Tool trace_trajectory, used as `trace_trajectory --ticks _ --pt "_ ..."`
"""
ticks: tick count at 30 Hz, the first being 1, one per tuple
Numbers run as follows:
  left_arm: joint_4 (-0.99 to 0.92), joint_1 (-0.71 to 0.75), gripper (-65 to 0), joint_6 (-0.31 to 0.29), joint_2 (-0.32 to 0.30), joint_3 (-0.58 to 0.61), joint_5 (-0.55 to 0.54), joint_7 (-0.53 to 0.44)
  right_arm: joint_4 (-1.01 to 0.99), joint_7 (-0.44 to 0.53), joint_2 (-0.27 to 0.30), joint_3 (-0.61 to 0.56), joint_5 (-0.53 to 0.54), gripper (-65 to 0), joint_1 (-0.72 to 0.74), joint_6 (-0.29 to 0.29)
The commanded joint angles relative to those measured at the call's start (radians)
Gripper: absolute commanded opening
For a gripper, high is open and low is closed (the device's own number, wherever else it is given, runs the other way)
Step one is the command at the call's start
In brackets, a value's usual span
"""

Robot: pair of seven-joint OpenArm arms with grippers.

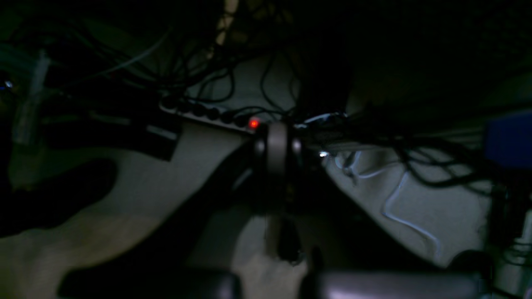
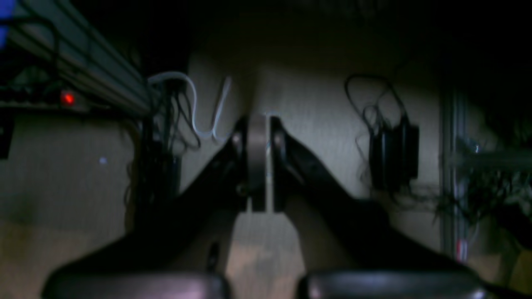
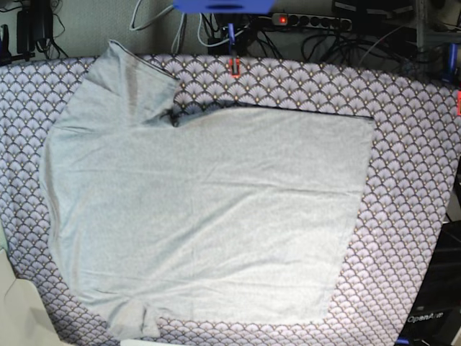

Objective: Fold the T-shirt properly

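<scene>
The T-shirt (image 3: 209, 216) is light grey and plain. It lies spread flat on the purple scallop-patterned tablecloth (image 3: 410, 180) in the base view, with one sleeve at the top left (image 3: 122, 79), the other at the bottom left (image 3: 133, 317), and the hem at the right. Neither arm shows in the base view. My left gripper (image 1: 277, 143) shows only in the dark left wrist view, its jaws together with nothing between them. My right gripper (image 2: 257, 160) shows in the right wrist view, also shut and empty. Both wrist views face a pale floor or wall with cables, not the shirt.
A power strip with a red light (image 3: 310, 20) and tangled cables lie beyond the table's far edge; it also shows in the left wrist view (image 1: 208, 113). A blue object (image 3: 223, 6) sits at the top. A black adapter (image 2: 395, 153) hangs in the right wrist view.
</scene>
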Motion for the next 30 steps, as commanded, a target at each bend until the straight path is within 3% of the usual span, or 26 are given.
trace_trajectory --ticks 1,5,10,19,22,27,30 --pt "-0.004 0.030 -65.0 0.000 -0.007 0.001 -0.004 -0.036 0.043 0.022 0.010 0.002 0.002 -65.0 -0.058 -0.012" --pt "-0.004 0.057 -65.0 0.002 -0.021 -0.001 -0.004 -0.097 0.283 0.021 0.008 0.005 0.004 -65.0 -0.189 -0.015" --pt "-0.004 0.074 -65.0 0.005 -0.026 -0.001 -0.007 -0.099 0.514 0.018 0.005 0.049 0.004 -65.0 -0.314 -0.052" --pt "0.027 0.160 -65.0 0.000 -0.027 -0.001 -0.054 -0.103 0.625 0.005 0.005 0.074 0.004 -65.0 -0.373 -0.052" --pt "0.163 0.235 -65.0 0.000 -0.029 -0.001 -0.057 -0.103 0.625 0.005 0.005 0.074 0.004 -65.0 -0.371 -0.052" --pt "0.578 0.453 -65.0 0.016 -0.058 -0.012 -0.058 -0.083 0.625 0.005 0.005 0.074 0.002 -65.0 -0.371 -0.052" --pt "0.846 0.576 -65.0 0.016 -0.060 -0.088 -0.049 0.043 0.625 0.005 0.007 0.074 0.002 -65.0 -0.368 -0.052"
